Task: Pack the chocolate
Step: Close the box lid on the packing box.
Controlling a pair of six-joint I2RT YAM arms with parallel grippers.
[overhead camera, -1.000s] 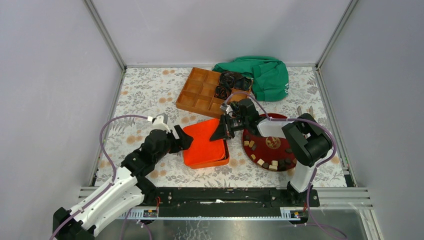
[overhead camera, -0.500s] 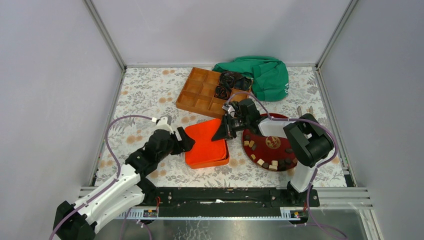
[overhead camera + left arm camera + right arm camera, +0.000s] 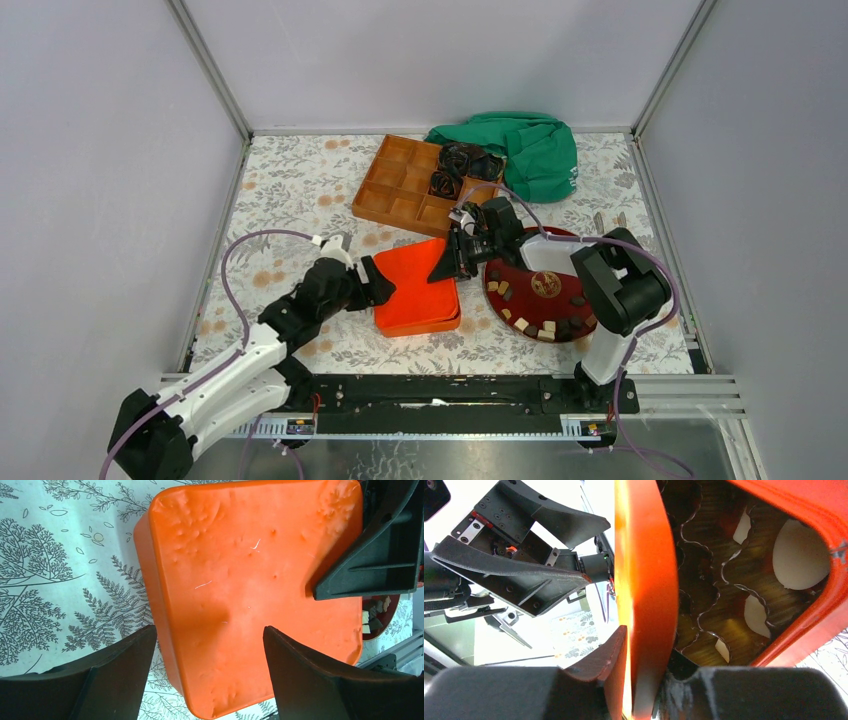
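An orange lid is between the arms: right gripper [image 3: 445, 268] clamps its right rim, left gripper [image 3: 378, 283] (fingers wide apart) hovers at its left edge.

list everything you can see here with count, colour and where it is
tablecloth: one, white with floral print, covering the table
compartment tray: one, orange, back centre
crinkled cups: a cluster, count unclear, black, in the tray's back right compartments
cloth: one, green, bunched at back right
lid: one, orange, centre
plate: one, dark red, right of the lid
chocolate: many pieces, dark brown, tan and cream, along the plate's near rim
left end effector: open, at the lid's left edge
right end effector: clamped on the lid's right wall
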